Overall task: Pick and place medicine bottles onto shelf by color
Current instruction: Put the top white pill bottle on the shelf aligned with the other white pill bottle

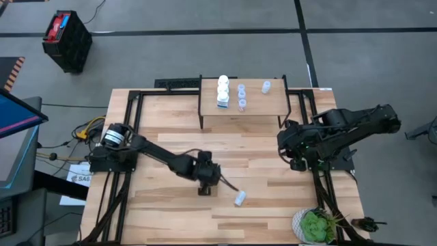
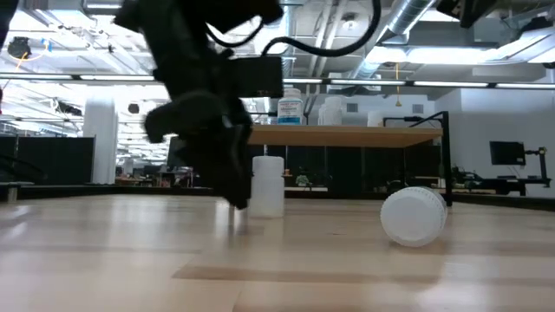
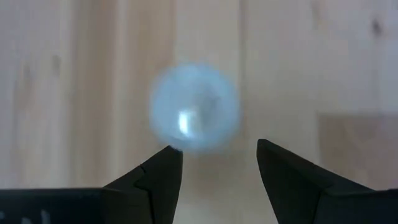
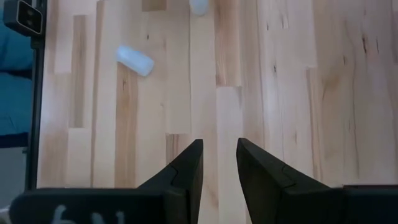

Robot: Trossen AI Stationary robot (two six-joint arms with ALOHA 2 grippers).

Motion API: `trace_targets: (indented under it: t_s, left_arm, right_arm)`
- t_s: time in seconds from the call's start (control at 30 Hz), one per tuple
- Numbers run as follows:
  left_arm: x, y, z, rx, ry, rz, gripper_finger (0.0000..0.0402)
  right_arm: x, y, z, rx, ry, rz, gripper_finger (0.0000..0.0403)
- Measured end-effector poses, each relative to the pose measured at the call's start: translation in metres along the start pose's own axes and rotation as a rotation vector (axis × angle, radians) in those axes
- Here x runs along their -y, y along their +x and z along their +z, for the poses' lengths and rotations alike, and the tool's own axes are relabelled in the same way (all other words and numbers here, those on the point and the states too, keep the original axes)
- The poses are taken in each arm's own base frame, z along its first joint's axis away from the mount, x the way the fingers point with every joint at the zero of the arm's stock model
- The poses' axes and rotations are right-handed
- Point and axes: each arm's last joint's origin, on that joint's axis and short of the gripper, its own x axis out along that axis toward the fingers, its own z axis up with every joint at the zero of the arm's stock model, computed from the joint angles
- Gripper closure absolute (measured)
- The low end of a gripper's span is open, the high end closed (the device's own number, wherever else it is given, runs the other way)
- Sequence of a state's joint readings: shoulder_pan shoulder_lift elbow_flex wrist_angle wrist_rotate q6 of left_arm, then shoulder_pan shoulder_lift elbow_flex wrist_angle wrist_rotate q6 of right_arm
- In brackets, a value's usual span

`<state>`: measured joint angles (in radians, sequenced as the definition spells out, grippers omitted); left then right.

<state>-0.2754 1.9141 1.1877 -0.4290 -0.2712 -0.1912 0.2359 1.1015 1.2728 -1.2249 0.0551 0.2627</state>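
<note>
The shelf (image 1: 242, 113) stands at the table's far edge. On its top stand white medicine bottles (image 1: 222, 91) and pale blue ones (image 1: 241, 96), with one more (image 1: 265, 86) toward the right. A pale bottle (image 2: 267, 185) stands upright on the table; from above it shows as a blue disc (image 3: 194, 115). My left gripper (image 3: 217, 158) hangs open just over it, pointing steeply down, and shows in the high view (image 1: 205, 181). Another bottle (image 1: 240, 198) lies on its side nearby. My right gripper (image 4: 219, 155) hovers open and empty, high at the table's right.
A potted green plant (image 1: 315, 225) sits at the near right corner. A black crate (image 1: 67, 41) stands on the floor beyond the table's far left. Bare wooden tabletop (image 1: 273, 178) lies between the two arms.
</note>
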Motion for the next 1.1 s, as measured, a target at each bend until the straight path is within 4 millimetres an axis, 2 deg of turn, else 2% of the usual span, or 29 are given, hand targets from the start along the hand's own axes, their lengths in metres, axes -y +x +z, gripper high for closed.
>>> trace_targets:
  t_s: [0.33, 0.6, 0.77, 0.87, 1.0, 1.1]
  left_arm:
    - [-0.053, 0.012, 0.022, 0.133, -0.011, -0.022, 0.0207]
    - [-0.075, 0.013, 0.038, 0.298, 0.023, -0.014, 0.0207]
    - [-0.077, 0.008, 0.048, 0.347, 0.032, -0.005, 0.0207]
    - [-0.067, -0.003, 0.056, 0.331, 0.061, -0.016, 0.0207]
    - [-0.047, -0.022, 0.061, 0.241, 0.132, -0.014, 0.0207]
    - [-0.035, -0.035, 0.056, 0.106, 0.242, -0.044, 0.0207]
  right_arm:
    - [0.000, 0.000, 0.001, 0.007, 0.000, 0.002, 0.0282]
    - [0.000, 0.000, 0.001, 0.007, 0.000, 0.002, 0.0282]
    - [0.000, 0.000, 0.001, 0.008, 0.000, 0.002, 0.0282]
    - [0.000, 0.000, 0.001, 0.008, 0.001, 0.002, 0.0282]
    - [0.000, 0.000, 0.001, 0.008, 0.001, 0.003, 0.0282]
    - [0.000, 0.000, 0.001, 0.010, -0.003, 0.003, 0.0282]
